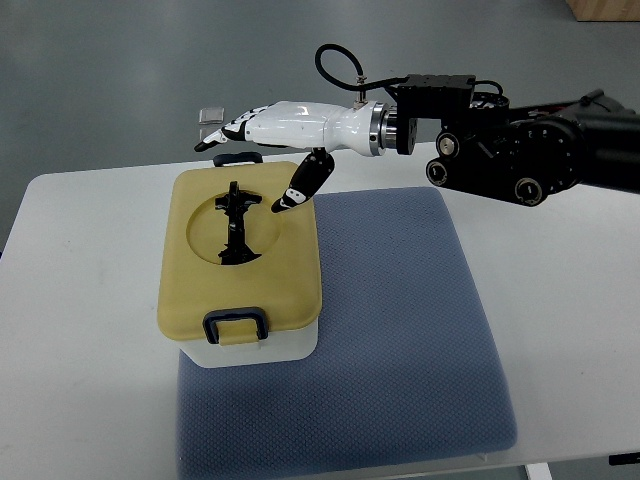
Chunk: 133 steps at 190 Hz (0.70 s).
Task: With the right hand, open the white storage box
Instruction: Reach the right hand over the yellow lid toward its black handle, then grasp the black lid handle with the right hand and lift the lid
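Observation:
The white storage box [262,348] stands on the left part of a blue mat, closed under a yellow lid [290,270]. A black handle [236,224] lies in the lid's round recess. Dark blue latches sit at the near edge [236,325] and the far edge [240,158]. My right hand [262,150] reaches in from the right and hovers over the lid's far edge. Its fingers [228,129] stretch out leftward, and the thumb [303,185] points down and leftward at the right edge of the lid's round recess. It holds nothing. The left arm is out of sight.
The blue mat [400,330] covers the middle of the white table [80,330]. The right arm's black forearm [520,145] spans the upper right. Grey floor lies beyond the table's far edge.

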### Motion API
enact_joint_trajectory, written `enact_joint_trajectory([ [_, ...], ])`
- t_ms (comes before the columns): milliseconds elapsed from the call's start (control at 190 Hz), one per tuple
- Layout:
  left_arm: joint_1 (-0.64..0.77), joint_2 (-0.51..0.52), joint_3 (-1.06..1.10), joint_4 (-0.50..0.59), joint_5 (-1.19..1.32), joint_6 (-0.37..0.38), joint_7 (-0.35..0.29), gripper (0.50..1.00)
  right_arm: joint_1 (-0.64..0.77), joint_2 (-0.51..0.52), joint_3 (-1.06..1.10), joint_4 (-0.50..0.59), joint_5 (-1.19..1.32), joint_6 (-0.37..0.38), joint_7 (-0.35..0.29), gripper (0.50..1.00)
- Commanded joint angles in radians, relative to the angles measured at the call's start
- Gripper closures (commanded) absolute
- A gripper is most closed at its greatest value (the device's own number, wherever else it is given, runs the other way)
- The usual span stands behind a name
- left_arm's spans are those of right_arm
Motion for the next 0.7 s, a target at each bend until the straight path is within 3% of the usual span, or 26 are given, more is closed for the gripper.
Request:
enact_joint_trajectory([
  [0,0.0,0.0,0.0,0.0,0.0,-0.001,0.0,0.5,-0.004,0.023,0.008,-0.017,0.003,-0.001,-0.003,0.574],
  [326,0.0,0.0,0.0,0.0,0.0,0.001,0.0,0.5,-0.043,0.089,0.011,-0.057,0.04,-0.036,-0.006,0.593],
  [431,0.0,0.0,0.0,0.003,0.0,0.001,0.0,0.5,-0.055,0.112,0.011,-0.069,0.061,-0.04,-0.01,0.711],
  [468,0.0,0.0,0.0,0.003,0.0,0.001,0.0,0.5,-0.061,0.115,0.009,-0.07,0.072,-0.041,-0.023,0.799],
  [521,0.0,0.0,0.0,0.003,0.0,0.001,0.0,0.5,-0.067,0.118,0.011,-0.07,0.077,-0.052,-0.038,0.879],
  [694,0.0,0.0,0.0,0.003,0.0,0.001,0.0,0.5,-0.067,0.124,0.011,-0.069,0.092,-0.102,-0.061,0.996],
])
